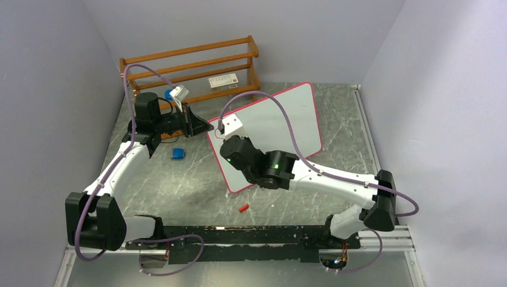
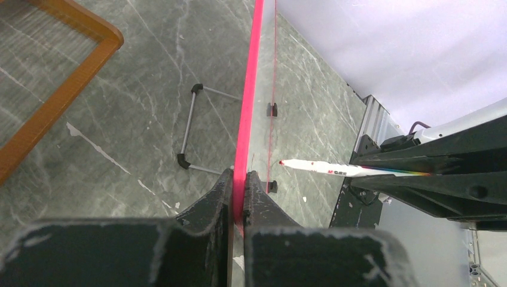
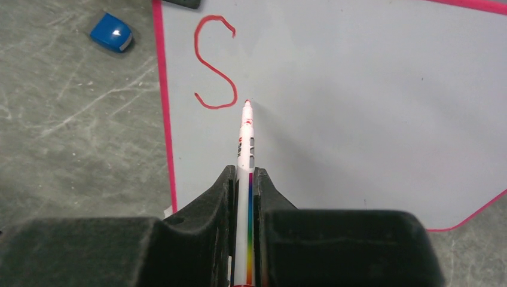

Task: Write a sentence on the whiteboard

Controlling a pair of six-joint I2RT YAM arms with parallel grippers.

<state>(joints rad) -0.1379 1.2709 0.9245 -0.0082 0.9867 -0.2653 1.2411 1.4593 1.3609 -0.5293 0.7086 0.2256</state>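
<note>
The top camera sits high up at the near end and looks down on the whole bench (image 1: pixel 191 185) from far off. The left wrist camera sits just behind the left gripper (image 2: pixel 238 191) and looks along the pink edge of the whiteboard (image 2: pixel 246 107), very close. The right wrist camera sits just behind the right gripper (image 3: pixel 242 179) and looks down at the board's white face, close up. All three see the whiteboard. Both wrist cameras see the marker (image 3: pixel 245 137).

One red letter "S" (image 3: pixel 214 63) stands on the whiteboard (image 3: pixel 359 89), close to its left rim. The dark print on my marker (image 3: pixel 246 149) is too blurred to read, and so is the label on the small box (image 1: pixel 223 82) on the rack (image 1: pixel 191 54).
</note>
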